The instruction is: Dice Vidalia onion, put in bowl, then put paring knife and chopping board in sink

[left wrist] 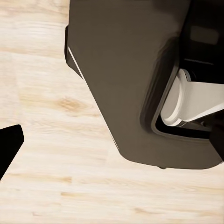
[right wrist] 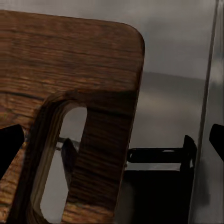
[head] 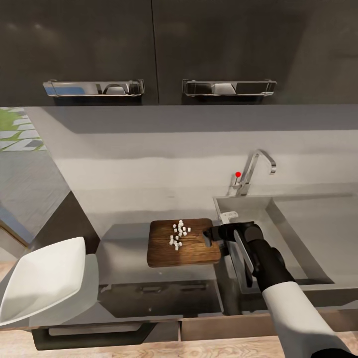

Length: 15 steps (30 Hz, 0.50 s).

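Nearest the head camera, the right arm reaches forward from the lower right, its claw (head: 213,233) at the board's (head: 184,243) right edge, by the handle slot. From the right wrist view the board (right wrist: 70,60) looms close, its slot cut through the brown wood, and the two dark fingertips (right wrist: 9,144) stand wide apart at the edges of the picture; whether they pinch the board I cannot tell.

On the board lies the diced onion (head: 179,233), a loose scatter of small white cubes near its upper middle. The board rests flat on the grey surface (head: 124,248), its right end just beside the sink (head: 298,233). At the sink's back left corner rises the chrome tap (head: 256,171) with its red dot.

At the lower left the white bowl (head: 42,278) sits tilted, well apart from the board, at the surface's front edge.

Above, dark wall cabinets (head: 149,49) carry two chrome handles.

From the left wrist view, pale wooden floor (left wrist: 51,140) shows beside a dark part of the robot's body (left wrist: 126,84). One dark fingertip (left wrist: 8,144) of the left claw shows at the edge; how far it is open cannot be told.
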Motion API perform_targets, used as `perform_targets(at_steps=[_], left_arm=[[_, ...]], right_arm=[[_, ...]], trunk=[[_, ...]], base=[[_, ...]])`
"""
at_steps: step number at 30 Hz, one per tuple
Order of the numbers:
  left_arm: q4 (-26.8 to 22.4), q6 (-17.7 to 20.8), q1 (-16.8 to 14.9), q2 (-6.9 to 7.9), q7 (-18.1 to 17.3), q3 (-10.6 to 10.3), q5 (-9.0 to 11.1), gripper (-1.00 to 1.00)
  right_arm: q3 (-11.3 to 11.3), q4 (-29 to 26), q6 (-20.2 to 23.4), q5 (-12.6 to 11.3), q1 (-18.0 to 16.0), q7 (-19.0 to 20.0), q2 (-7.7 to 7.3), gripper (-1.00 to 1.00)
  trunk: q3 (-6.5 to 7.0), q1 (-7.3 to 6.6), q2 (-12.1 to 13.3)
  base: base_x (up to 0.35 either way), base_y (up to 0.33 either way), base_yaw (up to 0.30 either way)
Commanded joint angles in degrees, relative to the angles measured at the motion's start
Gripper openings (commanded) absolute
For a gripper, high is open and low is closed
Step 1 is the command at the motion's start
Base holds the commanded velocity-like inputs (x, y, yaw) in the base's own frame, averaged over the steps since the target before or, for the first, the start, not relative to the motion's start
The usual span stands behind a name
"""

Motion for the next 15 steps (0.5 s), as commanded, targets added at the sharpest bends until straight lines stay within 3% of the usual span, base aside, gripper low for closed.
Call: perform_targets(at_steps=[1,15], left_arm=[[0.28,-0.44,-0.11,0.15,-0.31,-0.25,0.57,1.00],[0.28,-0.44,-0.11,0.42,-0.31,-0.25,0.57,1.00]], right_arm=[[0.02,0.06,0.19,0.56,-0.05,0.24,0.16,1.00],[0.06,0.30,-0.20,1.63,-0.05,0.30,-0.17,1.00]], trunk=[[-0.10,0.03,-0.11],[-0.10,0.03,-0.11]], base=[[0.000,0.000,0.000],[0.000,0.000,0.000]])
